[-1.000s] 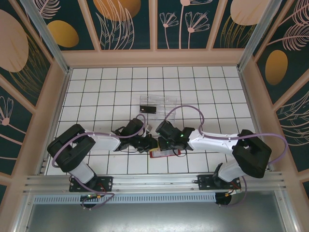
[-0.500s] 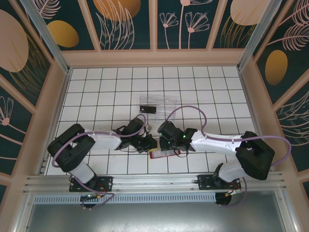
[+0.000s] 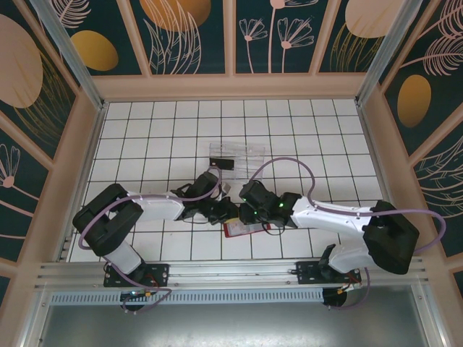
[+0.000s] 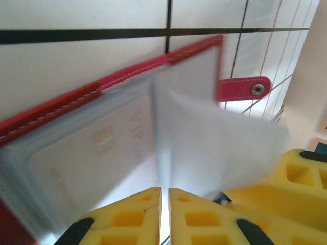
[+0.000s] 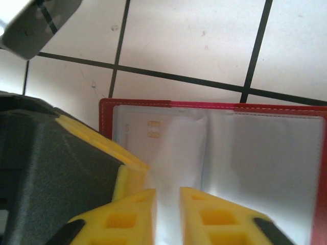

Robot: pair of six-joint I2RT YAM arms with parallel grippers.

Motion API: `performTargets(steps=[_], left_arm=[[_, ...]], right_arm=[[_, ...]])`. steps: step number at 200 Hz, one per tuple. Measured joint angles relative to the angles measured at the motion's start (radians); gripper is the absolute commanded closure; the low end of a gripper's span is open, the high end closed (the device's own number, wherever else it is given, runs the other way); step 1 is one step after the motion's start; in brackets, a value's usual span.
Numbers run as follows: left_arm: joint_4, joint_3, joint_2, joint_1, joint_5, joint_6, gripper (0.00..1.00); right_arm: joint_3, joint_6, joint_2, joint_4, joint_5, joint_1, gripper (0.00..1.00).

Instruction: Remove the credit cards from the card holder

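The left arm (image 3: 155,206) and right arm (image 3: 329,215) meet low over the tiled tabletop (image 3: 145,130). Between them, near the front edge, the red card holder (image 3: 246,230) lies open. Farther back is a clear tray (image 3: 246,150) with one dark card (image 3: 221,163) at its near corner. The step in hand looks like emptying another sleeve, as a pale card (image 4: 97,148) sits in the left pocket. The left jaws pinch an upright clear leaf (image 4: 204,148). The right jaws stand slightly spread astride it, apparently gripping nothing. Next, they likely need that card's edge, with the leaf held clear.
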State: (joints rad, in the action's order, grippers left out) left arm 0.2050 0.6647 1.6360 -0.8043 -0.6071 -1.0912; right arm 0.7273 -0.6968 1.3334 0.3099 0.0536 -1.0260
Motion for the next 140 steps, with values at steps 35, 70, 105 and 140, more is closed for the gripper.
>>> performTargets(steps=[35,70,105,140], left_arm=[[-0.002,0.045,0.034,-0.005,-0.014,0.010,0.87],[-0.024,0.116,0.086,-0.020,-0.014,0.029,0.87],[-0.051,0.202,0.155,-0.040,-0.013,0.048,0.86],[-0.063,0.277,0.228,-0.073,-0.012,0.063,0.85]], right_arm=[[-0.006,-0.020,-0.076,0.026,0.043,0.011,0.66],[-0.006,-0.037,-0.168,0.084,0.115,0.033,0.64],[-0.007,-0.043,-0.258,0.133,0.167,0.083,0.63],[-0.033,-0.043,-0.325,0.150,0.175,0.138,0.62]])
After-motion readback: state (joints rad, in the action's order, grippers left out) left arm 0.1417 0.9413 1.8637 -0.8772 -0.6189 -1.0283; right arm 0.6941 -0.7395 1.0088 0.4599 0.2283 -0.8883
